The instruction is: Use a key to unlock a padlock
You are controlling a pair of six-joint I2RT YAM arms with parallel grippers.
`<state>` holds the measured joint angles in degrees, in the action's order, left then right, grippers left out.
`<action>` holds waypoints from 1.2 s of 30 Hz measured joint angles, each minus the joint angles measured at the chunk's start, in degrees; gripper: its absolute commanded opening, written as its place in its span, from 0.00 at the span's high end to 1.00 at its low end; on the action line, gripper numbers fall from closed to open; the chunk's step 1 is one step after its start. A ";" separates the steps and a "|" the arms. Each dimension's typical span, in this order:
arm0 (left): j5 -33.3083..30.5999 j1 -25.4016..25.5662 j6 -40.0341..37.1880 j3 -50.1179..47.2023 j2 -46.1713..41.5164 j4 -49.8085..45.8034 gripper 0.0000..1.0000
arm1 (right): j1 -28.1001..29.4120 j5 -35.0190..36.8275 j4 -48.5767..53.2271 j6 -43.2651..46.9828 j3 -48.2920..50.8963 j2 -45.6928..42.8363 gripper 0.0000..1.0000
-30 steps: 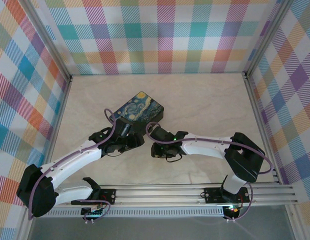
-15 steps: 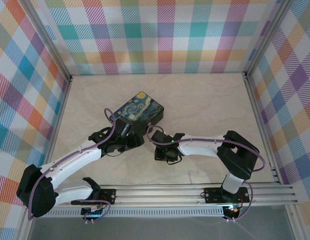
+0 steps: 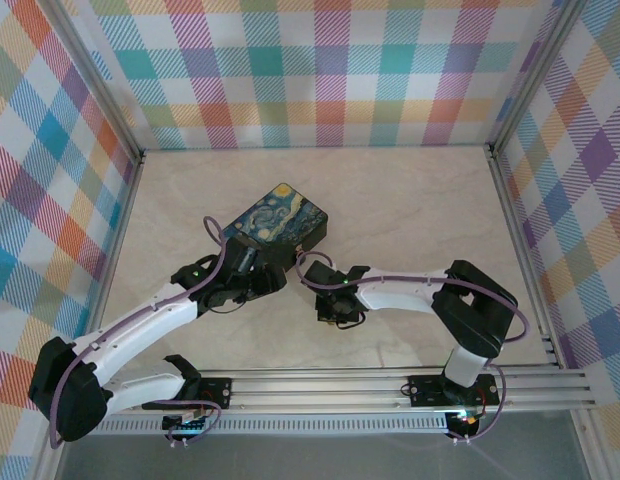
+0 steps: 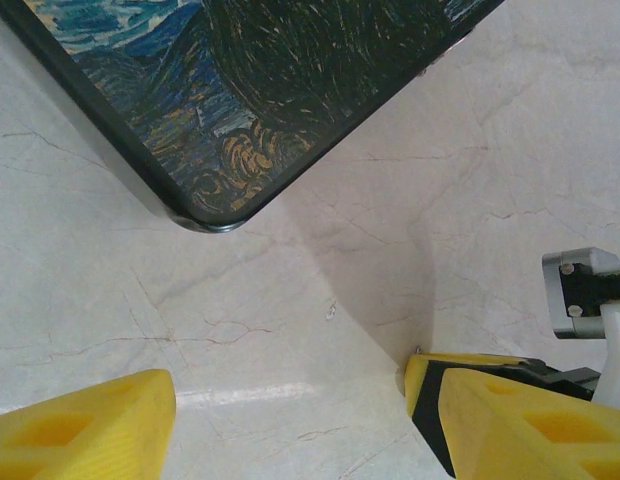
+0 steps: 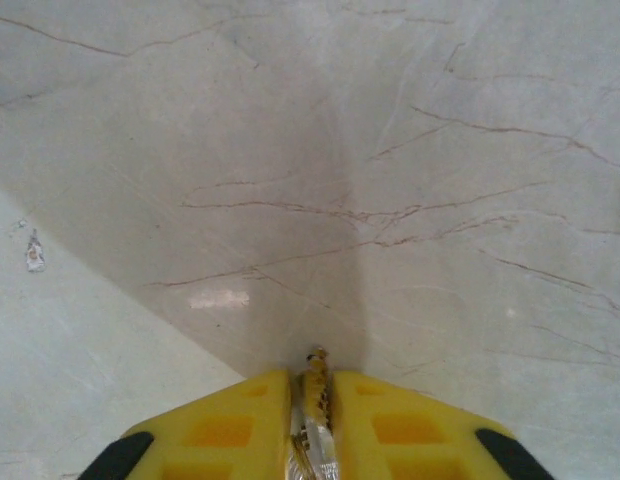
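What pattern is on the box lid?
Swirling blue-and-yellow starry-night painting on the box lid, with a black rim. It shows best in the top external view.

Starry-night box on table, left end effector beside

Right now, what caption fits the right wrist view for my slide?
Right gripper pinches the key, tip protruding, above the marble table.

— What sort of place is this?
— A robot lab's test booth: plaid fabric walls on aluminium posts enclose a marble-look table, with an aluminium rail bolted along the table's near edge.
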<state>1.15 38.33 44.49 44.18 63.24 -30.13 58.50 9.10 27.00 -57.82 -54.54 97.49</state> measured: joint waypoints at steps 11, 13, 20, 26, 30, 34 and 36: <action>-0.04 0.02 -0.42 0.00 0.00 -0.46 0.30 | -0.09 -0.37 -2.69 3.48 2.03 -2.23 0.67; -0.02 0.00 -0.44 0.00 0.00 -0.46 0.30 | -0.07 -0.52 -2.38 3.91 2.12 -2.75 0.66; 0.02 0.00 -0.44 0.00 0.17 -0.39 0.30 | 0.98 -0.52 -0.48 4.31 2.16 -3.48 0.65; 0.26 0.00 -0.46 0.02 1.51 -0.33 0.29 | 2.73 0.09 0.42 3.52 2.38 -2.34 0.68; 0.31 -0.15 -0.66 0.35 2.03 -0.42 0.29 | 2.73 0.59 1.16 2.78 2.08 -2.12 0.72; 0.46 -0.26 -0.98 1.55 2.25 -0.37 0.29 | 2.73 1.60 2.78 3.06 0.94 -1.29 0.81; 0.46 -0.28 -1.16 1.97 2.38 -0.28 0.29 | 2.78 2.10 3.74 3.45 0.15 -0.92 0.87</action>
<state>1.61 38.04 43.33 46.15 65.63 -30.41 61.28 11.20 30.74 -54.37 -54.39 96.57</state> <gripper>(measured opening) 0.711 0.172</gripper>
